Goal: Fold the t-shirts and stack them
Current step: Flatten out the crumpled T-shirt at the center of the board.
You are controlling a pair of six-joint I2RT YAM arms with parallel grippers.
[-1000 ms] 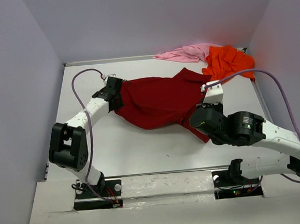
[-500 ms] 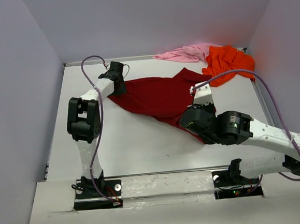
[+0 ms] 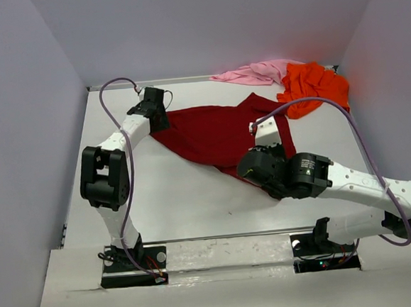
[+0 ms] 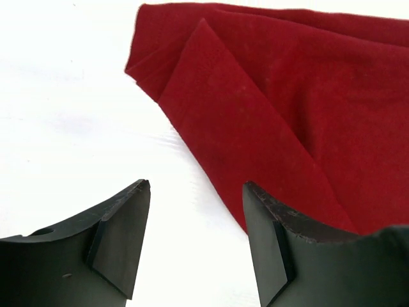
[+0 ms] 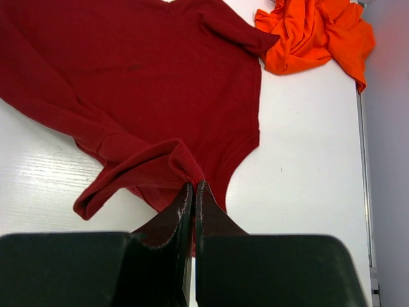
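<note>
The dark red t-shirt [image 3: 211, 133] lies spread across the middle of the table. My left gripper [image 4: 195, 185] stands open over bare table just beside the shirt's left corner [image 4: 147, 61], with nothing between its fingers; in the top view it [image 3: 158, 114] is at the back left. My right gripper [image 5: 193, 185] is shut on a raised fold of the dark red shirt's [image 5: 147, 77] near edge. An orange t-shirt [image 3: 314, 84] and a pink t-shirt [image 3: 252, 72] lie crumpled at the back right.
Grey walls enclose the table on three sides. The right arm [image 3: 336, 179] reaches across the near right of the table, and its cable [image 3: 345, 117] loops above the orange shirt. The orange heap [image 5: 313, 35] lies ahead and right of the right gripper.
My left gripper carried the shirt's left corner toward the back left, opened and let it go. My right gripper moved left, still holding the fold.
</note>
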